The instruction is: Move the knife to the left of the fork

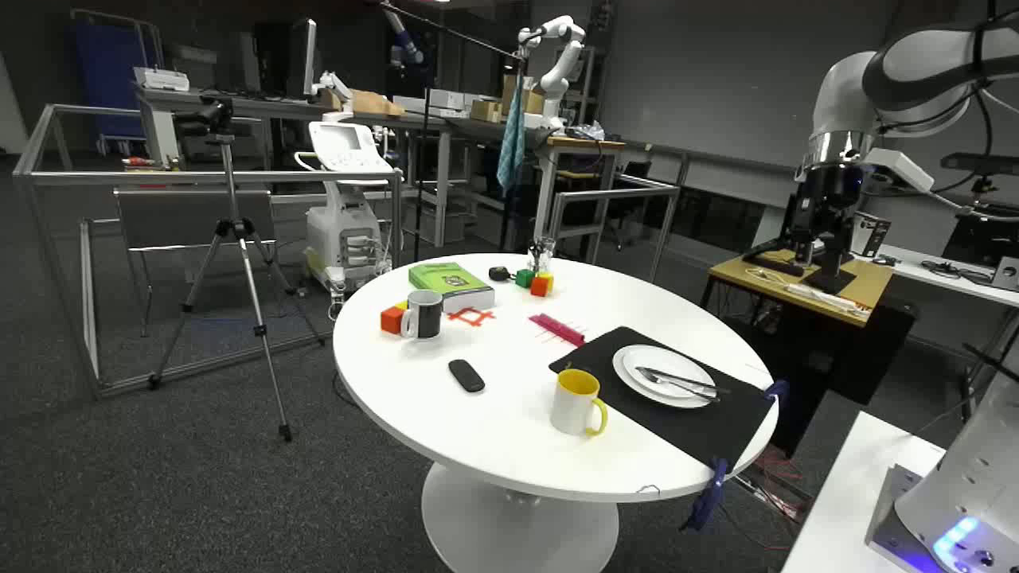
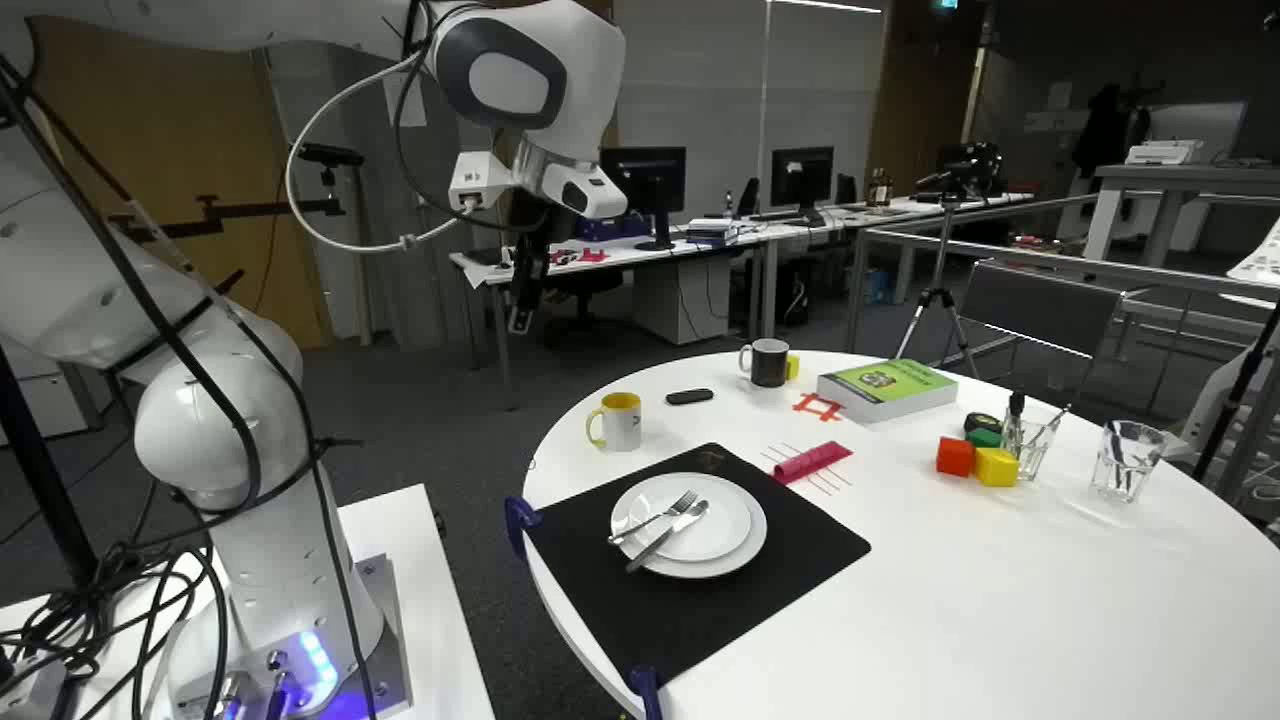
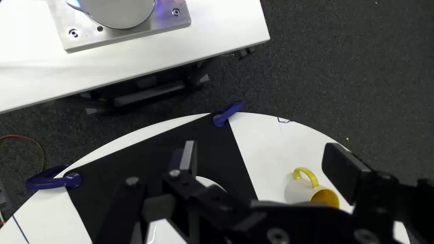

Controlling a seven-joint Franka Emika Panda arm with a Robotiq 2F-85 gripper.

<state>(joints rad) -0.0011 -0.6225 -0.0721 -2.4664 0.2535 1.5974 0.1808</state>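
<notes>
- Hanging at the left in an exterior view, your gripper is raised, well apart from the round table. Per the wrist view, its fingers stand wide apart, pinching nothing.
- Next rightward, the yellow-handled mug, upright on the table.
- Then the fork, lying on the white plate, handle pointing back toward the arm's base.
- Just right of it, the knife, same plate, handle sticking out past the rim. Key relation: from your gripper it lies lower and, judged, farther out from the base. Long axis: handle toward the base, tip away, closing on the fork at the tips; contact there, cannot tell.
- Judged next: descend outward, grip across the knife's handle, where the two splay apart, lift clear of the fork and cross to the mug's side.
- View check: both exterior views show knife and fork; your wrist view hides them behind the gripper's own body, leaving only parts of the plate. Finger spread is plain only there.
</notes>
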